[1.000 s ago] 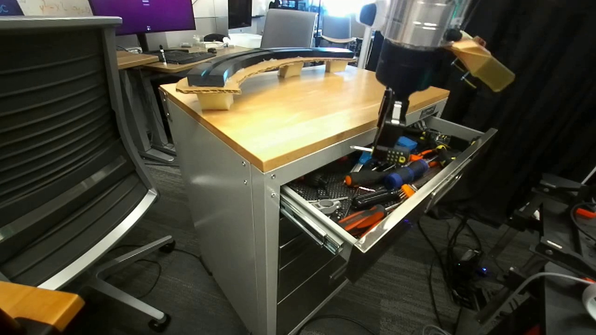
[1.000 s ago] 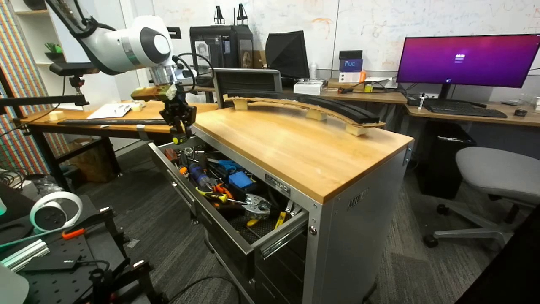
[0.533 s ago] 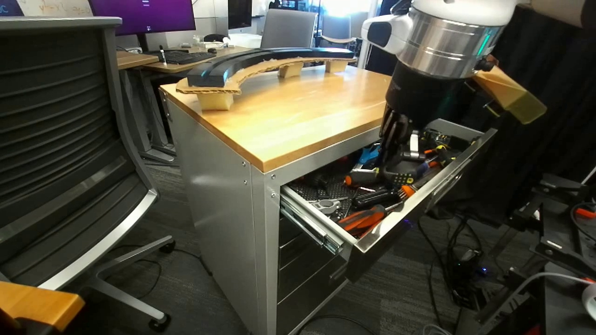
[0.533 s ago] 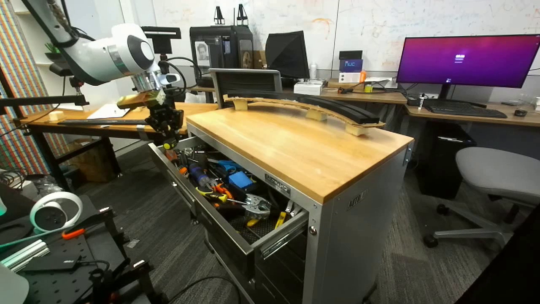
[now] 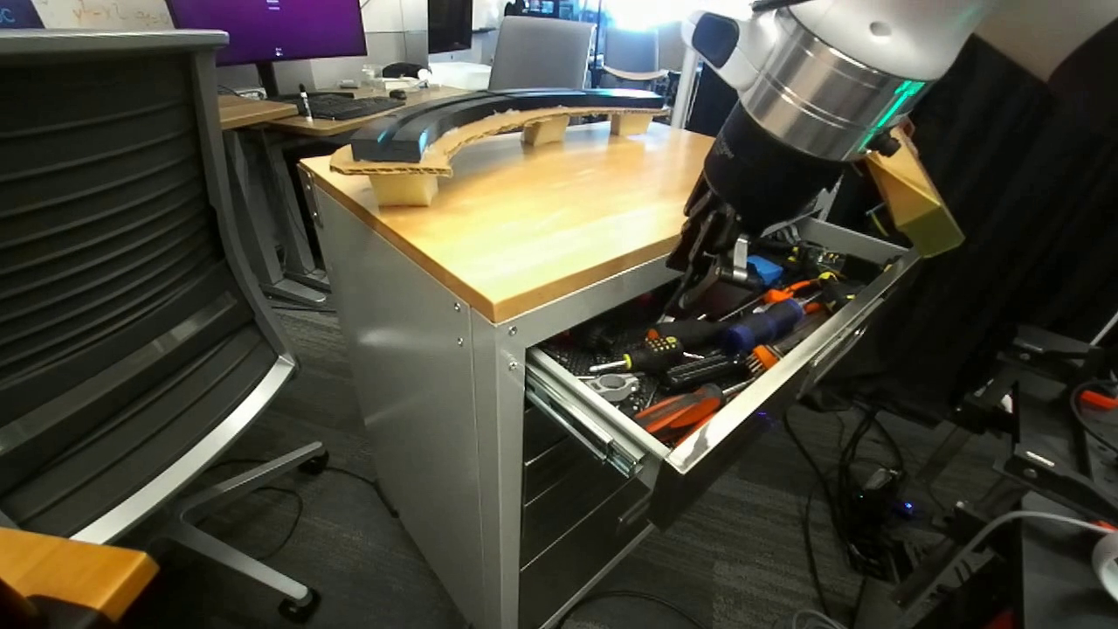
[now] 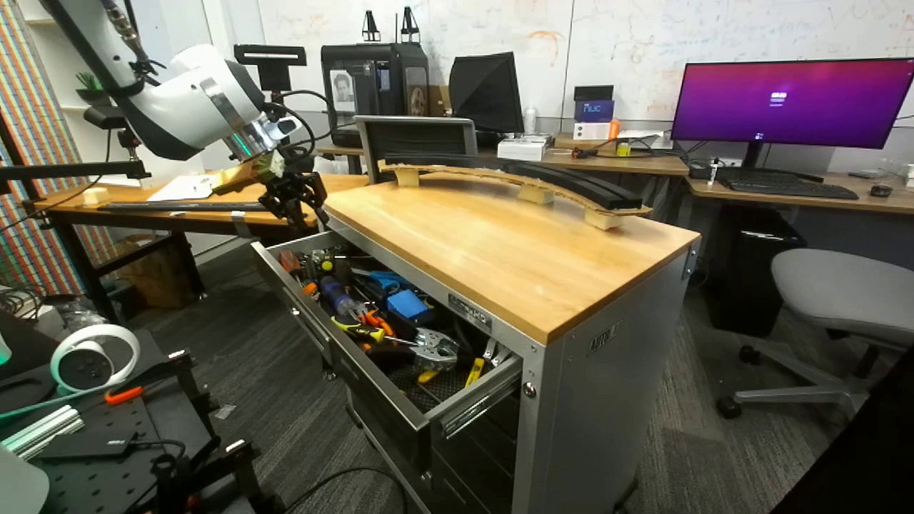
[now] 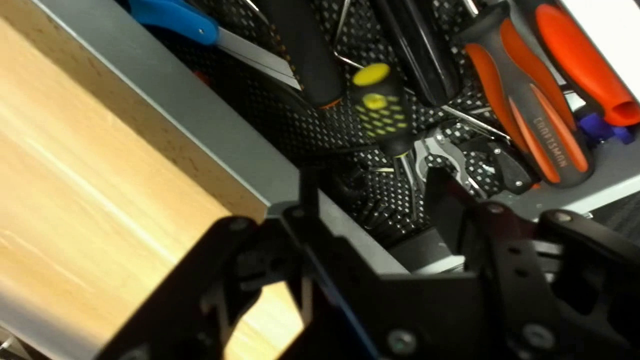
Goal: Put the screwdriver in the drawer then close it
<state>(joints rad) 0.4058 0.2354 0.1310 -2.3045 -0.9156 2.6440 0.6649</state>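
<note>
Half a second ago the screwdriver [image 7: 385, 115] was between my jaws, low over the drawer [image 5: 712, 437]; now it lies inside the drawer, among other tools [image 5: 764, 325], and I have drawn away from it, my wrist [image 5: 803, 109] leaning further over than before. My jaws stand spread apart, and in the wrist view the drawer's dotted black lining [image 7: 395, 195] shows between them. The drawer itself is pulled out, just as it was then.

Seen from my wrist, the screwdriver lies in the drawer just beyond the jaws and apart from them, its yellow-capped end away from me, its shaft pointing toward the gap between the jaws. In an exterior view the screwdriver [image 5: 657, 355] is in the drawer's nearer end, lower than the jaws, which hang over the drawer close to the bench [image 5: 568, 201].

Also in the drawer are a dark handle with an orange edge [image 7: 307, 55], a silver metal tool [image 7: 451, 152] beside the screwdriver's shaft, and, near the drawer's front wall, an orange-and-grey handle [image 7: 525, 100] marked CRAFTSMAN. I cannot tell whether shaft and silver tool touch. A blue-handled tool [image 7: 175, 17] lies at the drawer's bench side.
</note>
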